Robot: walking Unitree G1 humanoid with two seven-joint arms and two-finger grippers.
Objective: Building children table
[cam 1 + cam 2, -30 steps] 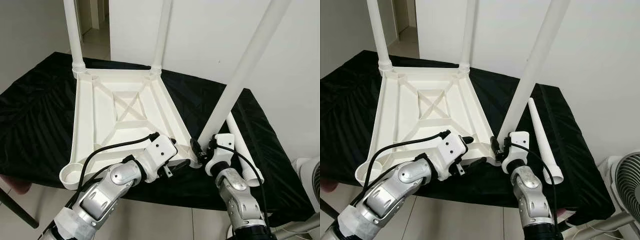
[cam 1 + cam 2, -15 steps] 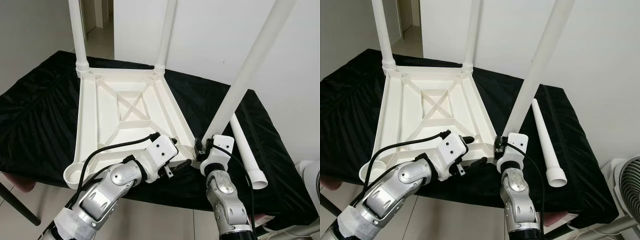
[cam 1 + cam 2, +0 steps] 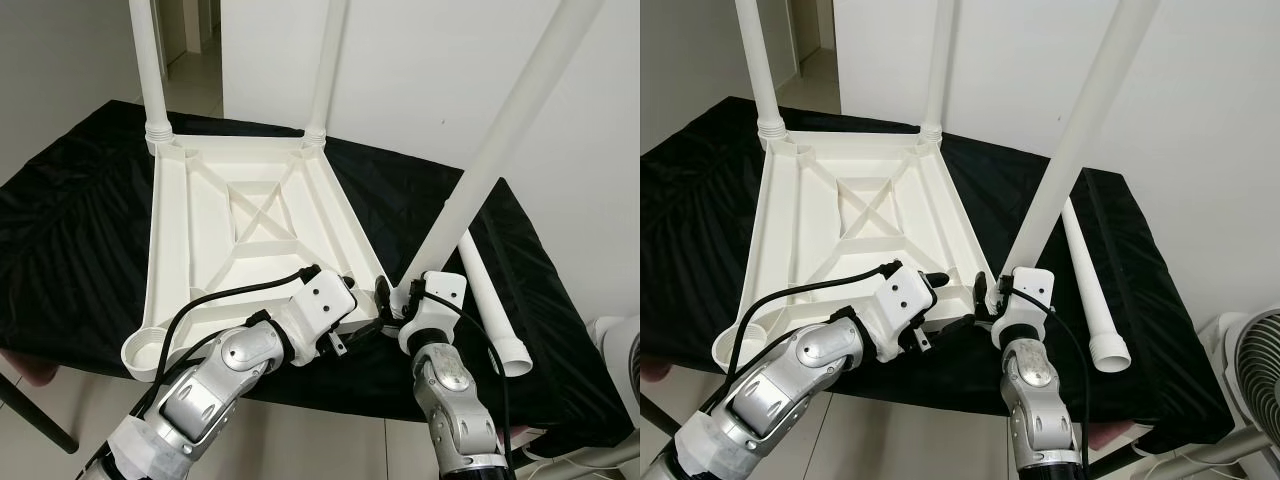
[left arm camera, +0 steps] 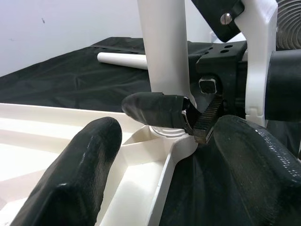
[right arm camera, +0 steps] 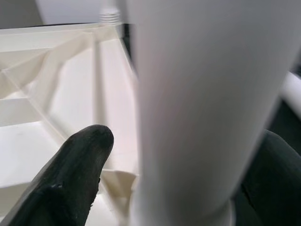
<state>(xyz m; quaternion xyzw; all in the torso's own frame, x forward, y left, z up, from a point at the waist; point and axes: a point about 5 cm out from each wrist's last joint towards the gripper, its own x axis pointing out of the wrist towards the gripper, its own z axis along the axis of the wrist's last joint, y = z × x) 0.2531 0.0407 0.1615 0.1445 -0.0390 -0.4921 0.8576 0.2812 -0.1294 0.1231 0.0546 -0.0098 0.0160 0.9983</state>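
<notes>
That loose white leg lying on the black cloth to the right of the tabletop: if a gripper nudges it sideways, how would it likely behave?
The loose leg is a smooth round tube lying flat on the black cloth, so it would probably roll. It tapers from its wide open end, so it would likely curve, not roll straight. It looks like hollow plastic: probably light, stiff, and slippery.

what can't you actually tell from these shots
- Tops of the three upright legs, like the near leg: cut off by the eye views' upper edge.
- Whether that leg is fully seated in the tabletop corner socket: the right gripper hides it.
</notes>
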